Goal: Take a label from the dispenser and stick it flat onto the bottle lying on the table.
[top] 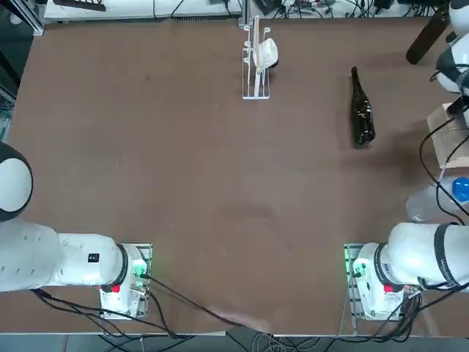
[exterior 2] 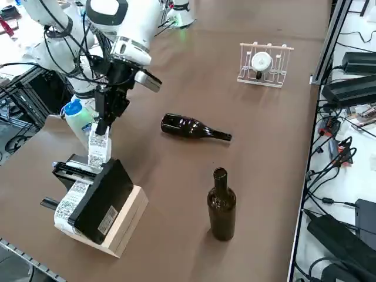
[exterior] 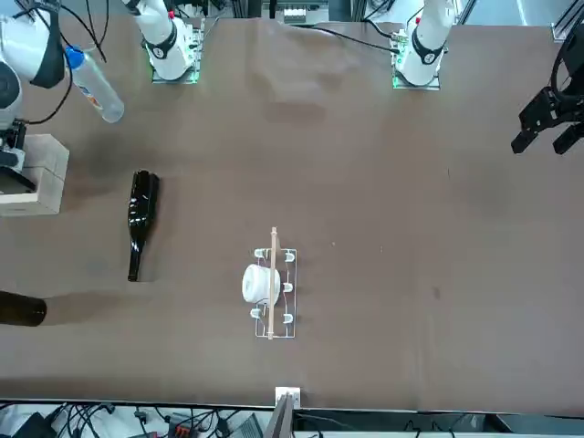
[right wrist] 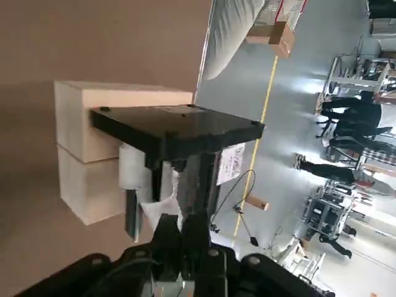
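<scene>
The black label dispenser [exterior 2: 97,201] sits on pale wooden blocks [exterior 2: 130,218] on the brown table [exterior 2: 170,200], with a printed white strip [exterior 2: 71,202] running down its outer side. The right gripper [exterior 2: 101,128] is just above the dispenser's feed end, its jaws closed, pinching the upper end of a white rectangular label with dark printed code marks [exterior 2: 98,147]. The label's lower end meets the dispenser; whether it has come free of the backing, I cannot tell.

The slim, near-black glass bottle with a long neck [exterior 2: 187,126] lies on its side apart from the dispenser, neck pointing away from it, with no label showing on it. A second dark bottle [exterior 2: 222,205] stands upright, also apart from the dispenser, and a clear plastic bottle with a blue cap [exterior 2: 79,120] is close beside the dispenser's feed end.

The main risk is the peel: a hard or crooked pull could tear the label, drag out the next one, or shift the dispenser on its blocks. Once free, the label may curl and stick to the jaws. A low swing could knock the plastic bottle. At the target, off-centre pressure could roll the lying bottle and leave creases.
</scene>
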Robot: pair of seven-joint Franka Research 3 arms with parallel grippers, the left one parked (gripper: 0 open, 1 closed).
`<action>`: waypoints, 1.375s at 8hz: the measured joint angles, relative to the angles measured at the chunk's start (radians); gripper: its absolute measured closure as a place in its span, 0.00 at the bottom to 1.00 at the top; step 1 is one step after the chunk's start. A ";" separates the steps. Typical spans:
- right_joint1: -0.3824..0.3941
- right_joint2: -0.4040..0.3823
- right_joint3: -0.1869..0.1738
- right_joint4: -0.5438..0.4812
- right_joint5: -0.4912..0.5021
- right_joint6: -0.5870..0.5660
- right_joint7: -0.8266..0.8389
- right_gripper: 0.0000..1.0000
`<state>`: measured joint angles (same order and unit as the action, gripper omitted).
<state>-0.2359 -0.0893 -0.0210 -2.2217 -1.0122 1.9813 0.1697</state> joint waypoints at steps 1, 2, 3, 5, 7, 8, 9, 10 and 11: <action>0.026 0.014 0.001 -0.001 0.003 -0.008 0.043 0.98; 0.048 0.031 0.001 -0.001 0.017 -0.015 0.086 0.98; 0.067 0.045 0.001 -0.001 0.036 -0.018 0.121 0.98; 0.101 0.065 0.002 -0.001 0.049 -0.029 0.186 0.98; 0.133 0.084 0.002 -0.001 0.050 -0.039 0.245 0.98; 0.147 0.095 0.002 -0.001 0.050 -0.039 0.270 0.98; 0.158 0.107 0.002 -0.001 0.050 -0.040 0.294 0.98; 0.168 0.118 0.002 -0.001 0.051 -0.040 0.313 0.98; 0.176 0.128 0.002 -0.001 0.063 -0.040 0.330 0.98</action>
<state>-0.0598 0.0387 -0.0188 -2.2225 -0.9489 1.9415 0.4997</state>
